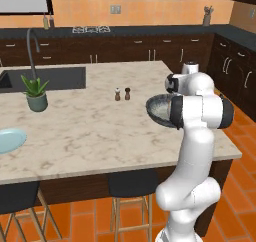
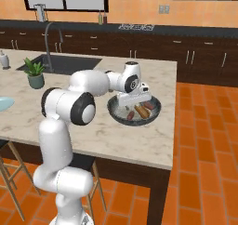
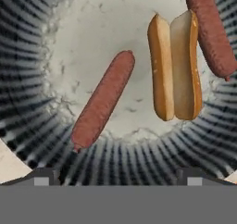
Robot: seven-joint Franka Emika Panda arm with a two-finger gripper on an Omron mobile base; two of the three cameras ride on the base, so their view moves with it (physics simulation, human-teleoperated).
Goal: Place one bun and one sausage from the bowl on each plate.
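The bowl [image 2: 135, 111] is seen near the right end of the bench [image 2: 93, 126], about midway between its front and back edges, with the hand poised directly above it. In the hand view its pale centre [image 3: 106, 47] holds one sausage [image 3: 102, 100] lying slantwise and free on all sides, a split bun [image 3: 176, 68] just beside it to the right, and a second sausage [image 3: 210, 31] touching the bun's far side and resting up the ribbed wall. No second bun can be made out from here.

The fingers [image 3: 118, 177] are spread wide and hold nothing; their tips are seen at the near wall of the bowl, on either side of the lower end of the free sausage.

The pale blue plate [image 1: 7, 140] lies at the opposite end of the bench, well apart from the bowl, and appears bare as far as can be seen. The wooden plate cannot be located. A potted plant [image 1: 36, 93] and a pair of shakers [image 1: 122, 93] stand between bowl and plate.

The step in hand is judged to be the first pick from the bowl, so the task is barely begun. A descent onto the free sausage is called for, with the fingers turned across its length and centred nearer its middle before being closed; the bun should be left undisturbed. A long carry across the bench to a plate would then be needed.
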